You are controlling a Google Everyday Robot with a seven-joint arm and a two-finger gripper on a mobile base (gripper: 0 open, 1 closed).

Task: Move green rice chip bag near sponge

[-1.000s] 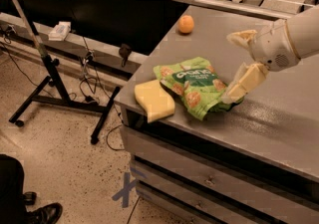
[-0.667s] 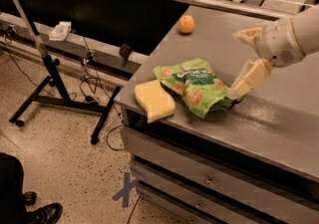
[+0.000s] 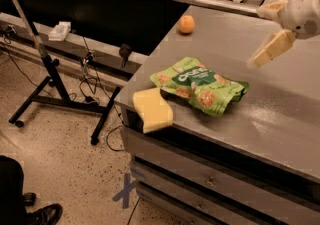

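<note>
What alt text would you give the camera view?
A green rice chip bag lies flat on a grey table right beside a pale yellow sponge at the table's near-left corner. The robot's hand, open and empty, hangs above the table to the bag's upper right; a small orange fruit sits farther back.

Warm, even indoor light with a yellowish cast. The grey table (image 3: 280, 114) carries a broad soft sheen to the right of the green rice chip bag (image 3: 200, 85); deep shadow lies under its front edge. My gripper (image 3: 267, 29), fingers apart at upper right above the table, is washed pale.
</note>
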